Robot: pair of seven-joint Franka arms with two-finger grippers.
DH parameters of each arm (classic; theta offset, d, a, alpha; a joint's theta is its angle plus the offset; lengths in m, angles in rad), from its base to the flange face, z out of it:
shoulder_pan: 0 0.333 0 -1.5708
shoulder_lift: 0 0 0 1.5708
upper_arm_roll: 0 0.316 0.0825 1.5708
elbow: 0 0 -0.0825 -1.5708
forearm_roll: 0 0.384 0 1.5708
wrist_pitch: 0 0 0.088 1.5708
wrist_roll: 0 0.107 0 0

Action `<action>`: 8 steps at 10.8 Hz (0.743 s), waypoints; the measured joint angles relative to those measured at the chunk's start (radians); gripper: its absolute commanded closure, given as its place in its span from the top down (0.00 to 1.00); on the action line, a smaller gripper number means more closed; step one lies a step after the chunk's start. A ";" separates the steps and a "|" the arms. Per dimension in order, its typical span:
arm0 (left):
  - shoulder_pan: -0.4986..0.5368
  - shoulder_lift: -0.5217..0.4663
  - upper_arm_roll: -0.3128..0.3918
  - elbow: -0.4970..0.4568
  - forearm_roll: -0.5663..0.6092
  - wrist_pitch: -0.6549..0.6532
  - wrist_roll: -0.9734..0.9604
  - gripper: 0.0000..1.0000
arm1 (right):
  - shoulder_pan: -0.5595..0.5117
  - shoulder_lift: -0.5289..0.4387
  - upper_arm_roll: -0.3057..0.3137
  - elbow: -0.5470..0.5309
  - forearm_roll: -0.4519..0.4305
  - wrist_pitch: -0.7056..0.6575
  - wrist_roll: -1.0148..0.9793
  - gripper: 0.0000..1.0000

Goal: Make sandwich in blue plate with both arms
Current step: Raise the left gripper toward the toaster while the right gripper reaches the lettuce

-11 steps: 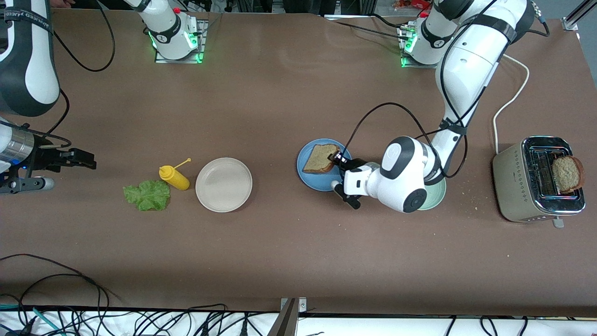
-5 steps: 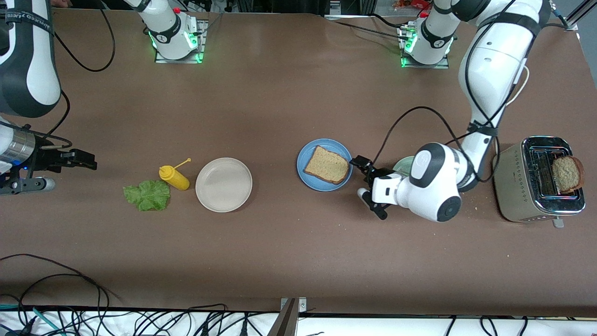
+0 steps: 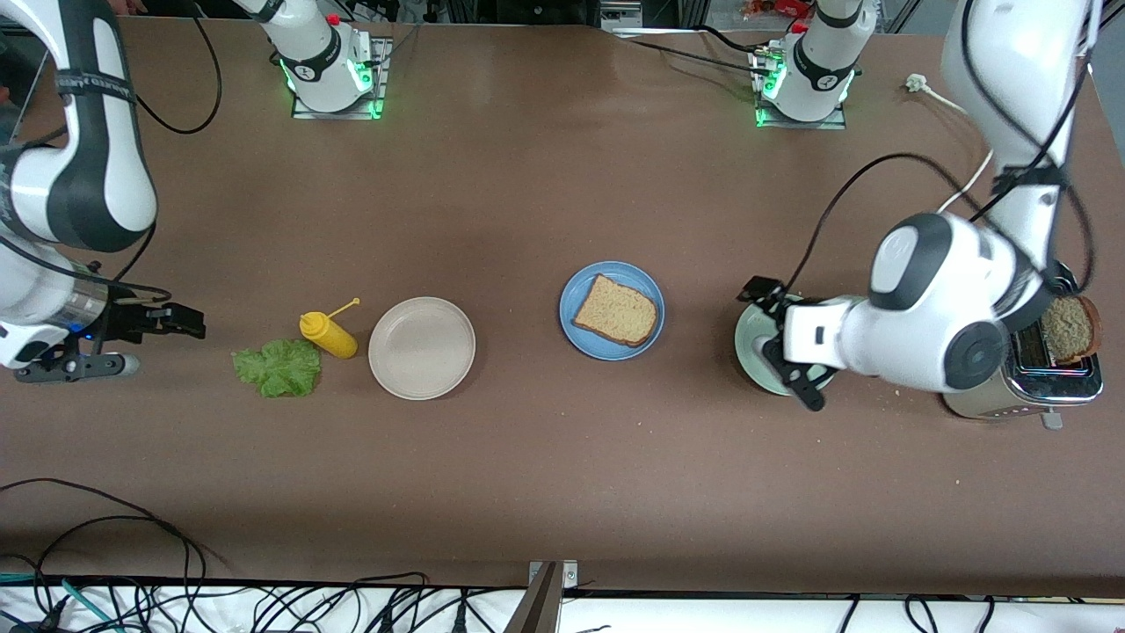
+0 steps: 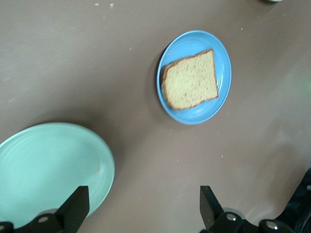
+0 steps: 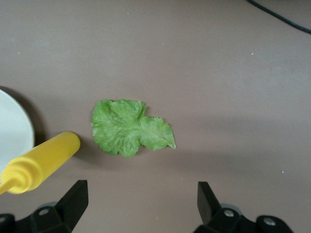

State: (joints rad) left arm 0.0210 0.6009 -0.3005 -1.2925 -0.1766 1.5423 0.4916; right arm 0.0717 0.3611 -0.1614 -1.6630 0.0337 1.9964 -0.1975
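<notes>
- Since a second ago, the left gripper (image 3: pixel 785 345) has let go of the brown-crusted wholemeal bread slice (image 3: pixel 616 309) and drawn back from the round mid-blue plate (image 3: pixel 577 338); it now hangs over the pale mint-green plate (image 3: pixel 749 338) with its fingers spread and nothing between them. The right arm has shifted a little toward the leaf.
- Nearest the front camera among the things on the brown surface (image 3: pixel 562 492) lies the ruffled green lettuce leaf (image 3: pixel 279 367), toward the right arm's end; the right gripper (image 3: pixel 158 338) hovers beside it, fingers spread and empty, and in the right wrist view the leaf (image 5: pixel 130 127) sits just ahead of that gripper.
- Slightly farther back stand the yellow squeeze bottle (image 3: pixel 329 334), just clear of the leaf's edge, and the beige-white plate (image 3: pixel 422 347) just beside it.
- The blue plate carries one bread slice, lying flat and inside the rim.
- At the left arm's end a second slice (image 3: pixel 1070 327) stands in the metal toaster (image 3: pixel 1059 387), partly hidden by the left arm.
- We judge the first layer placed and the lettuce step in hand: next the right gripper must come down on the leaf, pinch it gently and carry it past the bottle to the blue plate, while we expect the left gripper to fetch the toaster slice.
</notes>
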 measured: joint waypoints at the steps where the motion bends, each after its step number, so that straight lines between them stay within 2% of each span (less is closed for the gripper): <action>1: 0.002 -0.051 -0.001 0.001 0.055 -0.029 -0.032 1.00 | 0.000 0.015 0.001 -0.026 0.000 0.049 0.000 1.00; 4: -0.015 -0.191 -0.014 0.001 0.221 -0.071 -0.127 1.00 | 0.002 0.059 0.010 -0.095 0.000 0.193 -0.001 1.00; 8: -0.024 -0.344 0.005 -0.027 0.251 -0.121 -0.276 1.00 | 0.009 0.169 0.059 -0.178 0.001 0.471 0.002 1.00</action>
State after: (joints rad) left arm -0.0031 0.2564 -0.2954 -1.3192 0.0741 1.4210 0.2161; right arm 0.0802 0.5303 -0.1019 -1.8410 0.0345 2.4672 -0.1959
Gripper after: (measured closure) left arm 0.000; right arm 0.000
